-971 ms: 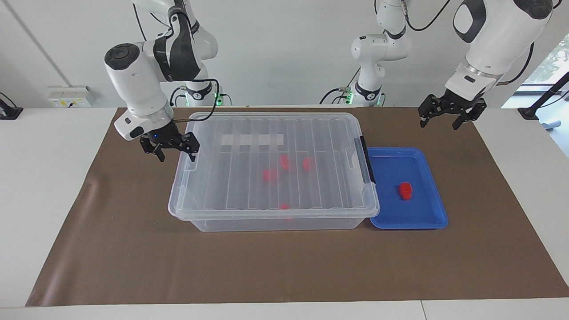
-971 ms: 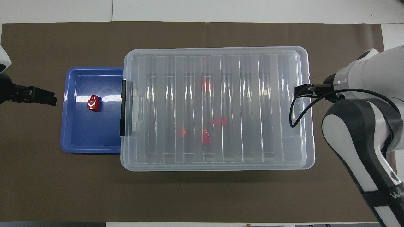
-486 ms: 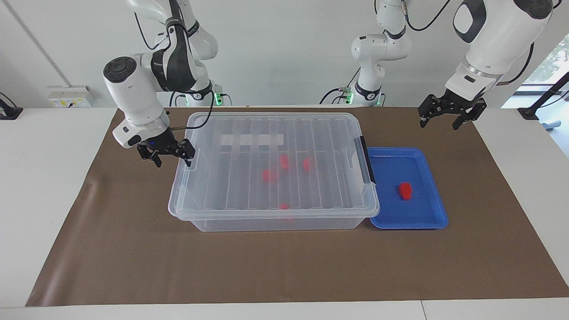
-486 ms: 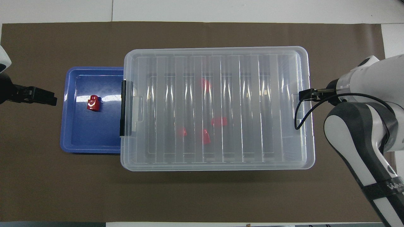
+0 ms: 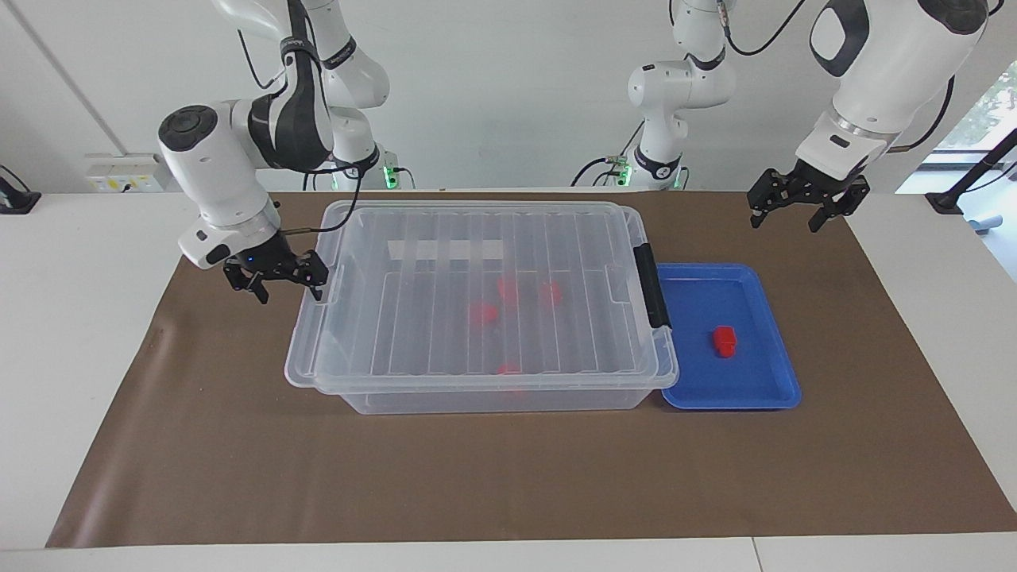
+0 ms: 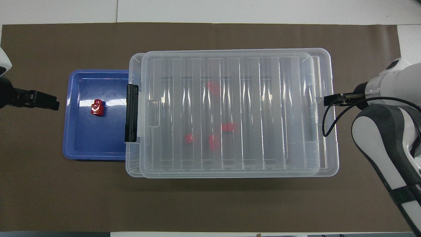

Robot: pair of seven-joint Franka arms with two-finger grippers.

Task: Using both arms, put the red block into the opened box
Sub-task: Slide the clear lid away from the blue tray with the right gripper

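Note:
One red block (image 5: 724, 340) (image 6: 97, 107) lies in the blue tray (image 5: 699, 393) (image 6: 79, 144). Beside the tray stands the clear box (image 5: 477, 401) (image 6: 133, 169) with several red blocks (image 5: 482, 311) (image 6: 227, 126) inside. Its ribbed lid (image 5: 445, 262) (image 6: 269, 115) sits shifted, overhanging the box at the right arm's end. My right gripper (image 5: 290, 295) (image 6: 329, 99) is open at that end, with one fingertip (image 5: 319, 287) against the lid's rim. Over the mat by the tray, my left gripper (image 5: 784, 222) (image 6: 54, 102) hangs open and holds nothing while that arm waits.
A black latch (image 5: 653, 286) (image 6: 131, 117) sits on the box's end by the tray. A brown mat (image 5: 508, 477) (image 6: 210, 204) covers the table under everything, with white table beside it at both ends.
My right gripper has moved toward the right arm's end of the table, and the lid has slid with it, off square with the box. The left arm has not moved.

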